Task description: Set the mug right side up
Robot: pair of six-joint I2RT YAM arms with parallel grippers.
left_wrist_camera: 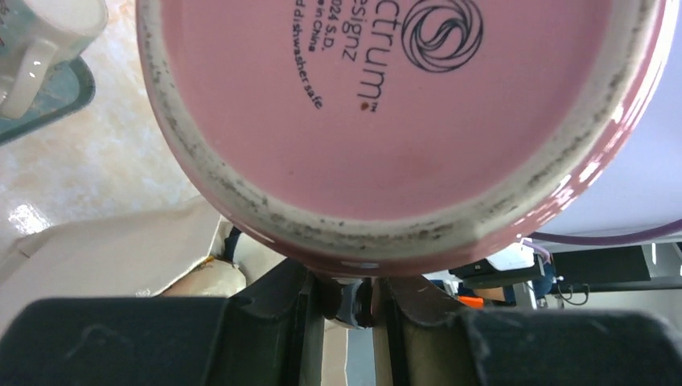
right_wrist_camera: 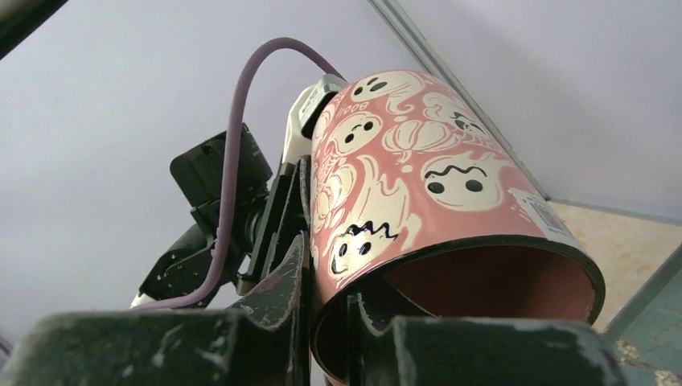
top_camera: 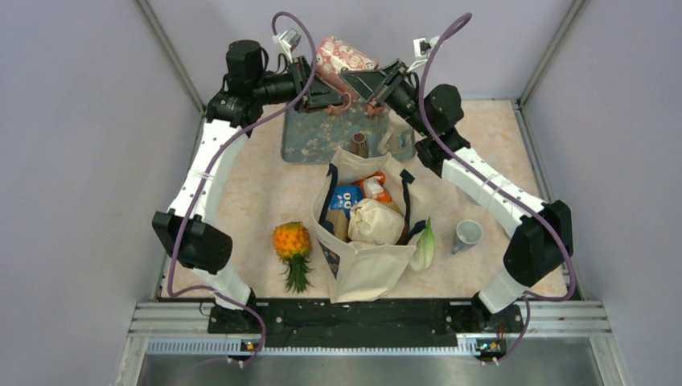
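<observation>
The pink mug (top_camera: 346,56) with white ghost figures hangs in the air at the back of the table, tilted on its side between both grippers. In the left wrist view its pink base (left_wrist_camera: 386,112) fills the frame. My left gripper (left_wrist_camera: 347,293) is closed to a narrow gap just under the base, on what looks like the handle. In the right wrist view the mug (right_wrist_camera: 418,193) opens down and to the right. My right gripper (right_wrist_camera: 330,273) is shut on the rim, one finger outside the wall and one inside. From above, the left gripper (top_camera: 331,95) and right gripper (top_camera: 374,98) meet under the mug.
A blue-grey mat (top_camera: 306,137) lies at the back with a white mug (top_camera: 394,133) on it. A cream tote bag (top_camera: 362,265) full of groceries stands mid-table. A pineapple (top_camera: 291,245), a green-white vegetable (top_camera: 424,245) and a grey cup (top_camera: 466,235) flank it.
</observation>
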